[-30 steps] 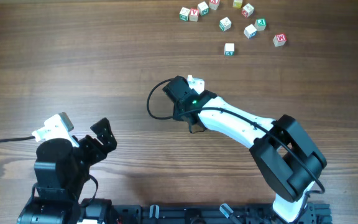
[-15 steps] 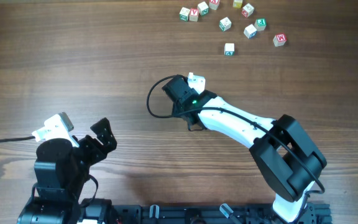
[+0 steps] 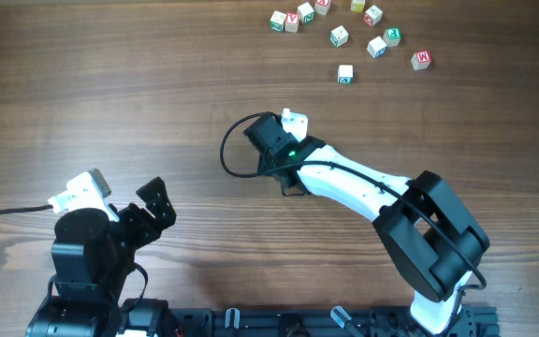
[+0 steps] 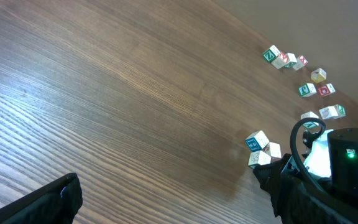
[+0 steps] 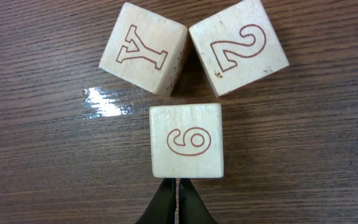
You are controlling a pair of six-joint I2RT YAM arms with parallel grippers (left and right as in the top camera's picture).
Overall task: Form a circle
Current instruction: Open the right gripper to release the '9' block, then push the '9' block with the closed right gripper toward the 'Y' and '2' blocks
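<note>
In the last second the right arm's head has crept a little toward the far side, and the right pincer (image 5: pixel 178 198) has closed the last small bit. The loose cubes (image 3: pixel 378 45) at the far right have not moved at all. I judge that the arm is now pushing, not picking up. It nudges one cube against its neighbours to tighten the shape, so the circle is only a small beginning (three pieces, hardly a ring).

The right pincer is fully shut, its two tips pressed together with nothing between them. The tips stand at the near face of the cube marked 6 (image 5: pixel 186 140), touching it or just beside it; I cannot tell which. This cube sits just near of the cube marked Y (image 5: pixel 143 48) and the cube marked 2 (image 5: pixel 239 45), very close to both.

The clump of three cubes (image 4: pixel 260 149) lies around the middle of the table (image 3: pixel 110 84), just beside the right arm's head and well apart from the loose cubes. The left pincer (image 3: pixel 154 208) waits wide open and empty at the near left.
</note>
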